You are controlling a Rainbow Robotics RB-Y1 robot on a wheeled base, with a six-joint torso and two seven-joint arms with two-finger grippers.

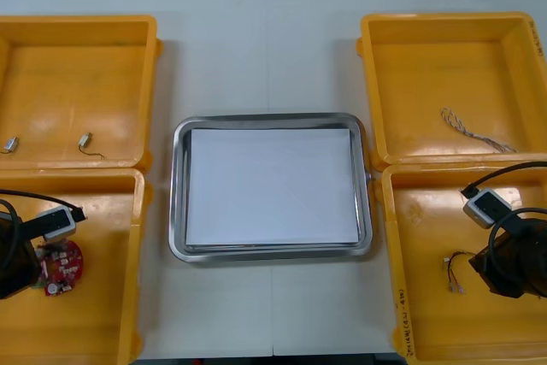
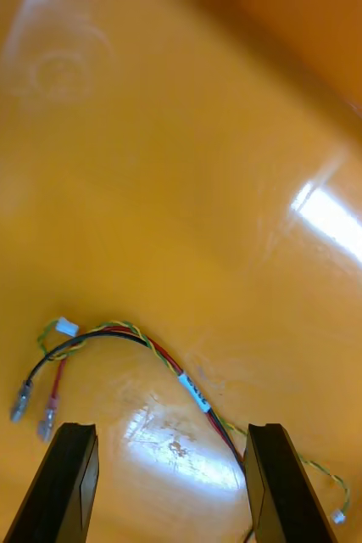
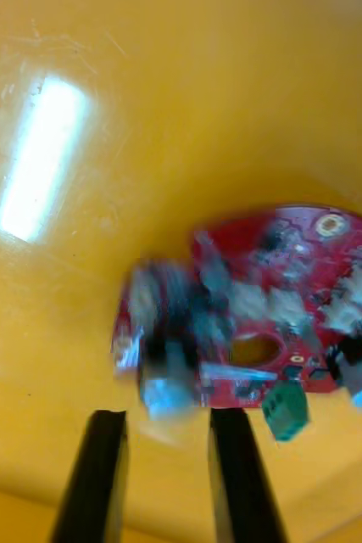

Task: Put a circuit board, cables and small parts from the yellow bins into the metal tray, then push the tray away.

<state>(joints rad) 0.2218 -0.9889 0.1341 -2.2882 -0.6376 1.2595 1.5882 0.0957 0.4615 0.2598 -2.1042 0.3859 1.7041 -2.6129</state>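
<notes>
The metal tray, white inside, sits in the middle of the frame on the light table, with yellow bins stacked in pairs at either side. In the upper-left bin two small metal parts lie near its lower wall, well apart from each other. In the lower-left bin the round red circuit board lies flat on the floor at the left edge of the frame. The left arm hangs right beside it. In the left wrist view the left gripper hovers low over this board, its fingers spread with bare bin floor between them. The tips stand just short of the board's near edge and pinch nothing. In the upper-right bin a thin twisted cable lies loose near the lower wall. The lower-right bin holds the red and yellow cable, close to the right arm at the right edge of the frame. The right wrist view shows the right gripper over that cable, its jaws wide apart and gripping nothing. The cable arcs across the floor just beyond the fingers, and one strand runs down against the inner side of the other finger.
</notes>
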